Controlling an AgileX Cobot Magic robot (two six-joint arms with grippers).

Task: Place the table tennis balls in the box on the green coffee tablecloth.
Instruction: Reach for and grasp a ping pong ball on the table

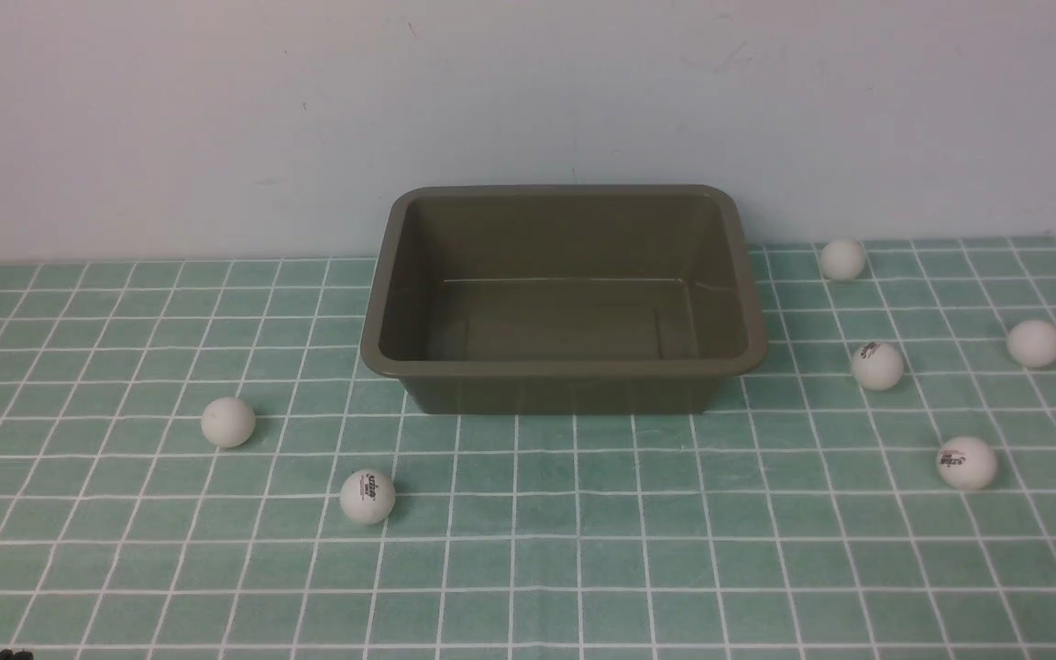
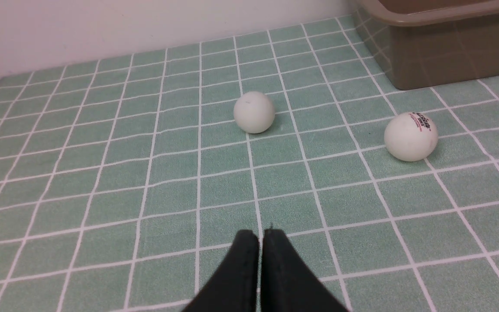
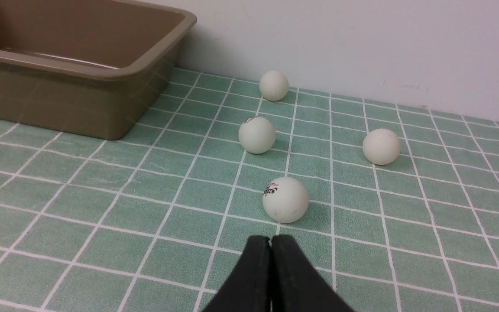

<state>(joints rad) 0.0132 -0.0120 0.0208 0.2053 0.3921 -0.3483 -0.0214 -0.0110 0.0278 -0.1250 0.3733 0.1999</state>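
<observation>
box (image 1: pixel 565 394): just chilling on the green tablecloth (image 1: pixel 546 568)
balls (image 1: pixel 368 497): two left of it, four right
left gripper (image 2: pixel 261 255): jaws together
right gripper (image 3: pixel 270 260): same, pinched closed

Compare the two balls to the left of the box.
The ball nearer the box shows a dark printed logo; the farther-left ball shows none. The ball nearer the box sits closer to the robot, while the farther-left ball lies farther forward. Both are white, round and resting on the green tablecloth.
</observation>
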